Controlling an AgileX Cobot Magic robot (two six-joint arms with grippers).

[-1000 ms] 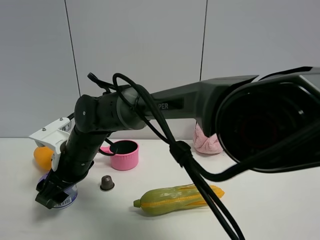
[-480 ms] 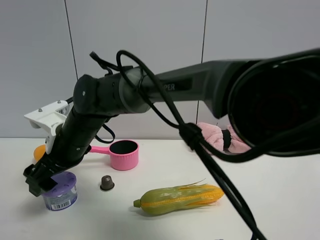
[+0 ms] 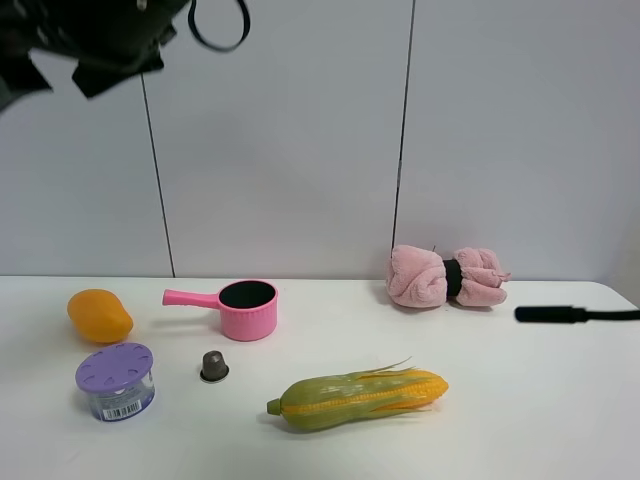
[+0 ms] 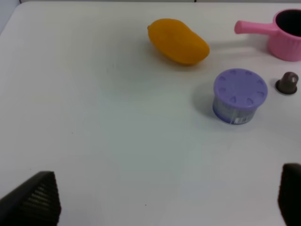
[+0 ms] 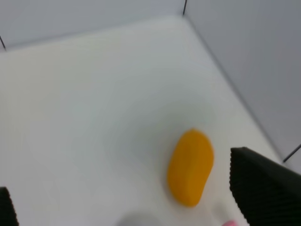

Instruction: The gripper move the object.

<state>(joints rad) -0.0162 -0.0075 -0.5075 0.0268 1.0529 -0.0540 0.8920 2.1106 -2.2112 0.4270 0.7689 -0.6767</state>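
The object, a small clear tub with a lilac perforated lid and a barcode label (image 3: 115, 380), stands free and upright on the white table (image 3: 520, 400) at the front left. It also shows in the left wrist view (image 4: 240, 95). A black part of my right arm (image 3: 75, 40) hangs high in the top left corner, far above the tub. In the right wrist view my right gripper (image 5: 117, 174) is open and empty, high over the mango (image 5: 190, 167). My left gripper (image 4: 167, 172) is open and empty, well apart from the tub.
An orange mango (image 3: 99, 315) lies just behind the tub. A tiny grey-brown capsule (image 3: 214, 365) and a pink pot with a handle (image 3: 240, 308) stand to the tub's right. A corn cob (image 3: 360, 397) lies front centre, a pink towel roll (image 3: 447, 278) at the back right. A black rod (image 3: 575, 314) juts in from the right edge.
My right arm, low at the tub a second ago, has risen and swung out to the top left. The tub stays on the table, now uncovered.
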